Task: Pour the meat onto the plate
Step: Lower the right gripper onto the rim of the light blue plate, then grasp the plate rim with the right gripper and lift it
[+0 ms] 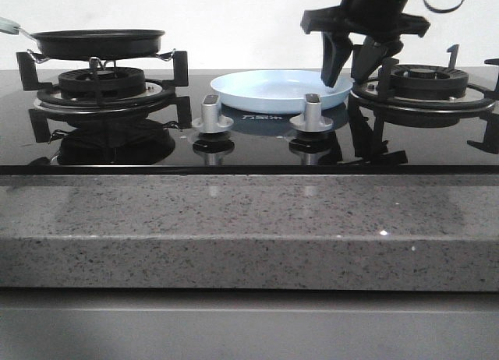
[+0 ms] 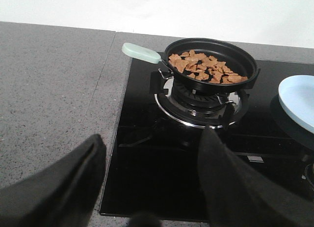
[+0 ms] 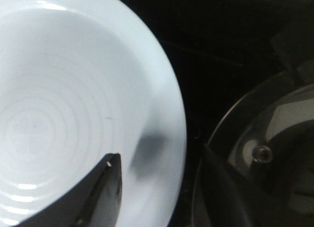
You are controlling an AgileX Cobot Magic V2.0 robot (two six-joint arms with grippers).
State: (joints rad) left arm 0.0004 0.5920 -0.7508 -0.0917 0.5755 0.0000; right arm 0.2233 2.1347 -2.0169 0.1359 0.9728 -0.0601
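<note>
The meat (image 2: pixel 203 67) is a heap of small orange-brown chunks in a black frying pan (image 2: pixel 216 50) with a pale green handle (image 2: pixel 141 52). The pan (image 1: pixel 97 42) rests on the left burner. The pale-blue plate (image 1: pixel 273 90) lies empty on the black hob between the two burners. My right gripper (image 1: pixel 349 79) is open at the plate's right rim. In the right wrist view, one finger (image 3: pixel 105 183) is over the plate (image 3: pixel 73 104) and the other is outside the rim. My left gripper (image 2: pixel 153 136) is open and empty, well short of the pan.
Two silver knobs (image 1: pixel 212 114) (image 1: pixel 312 113) stand in front of the plate. The right burner grate (image 1: pixel 429 83) is just beside my right gripper. A speckled grey counter (image 2: pixel 49 89) lies beside the hob, on the pan's handle side, and its front edge (image 1: pixel 234 220) runs across the front view.
</note>
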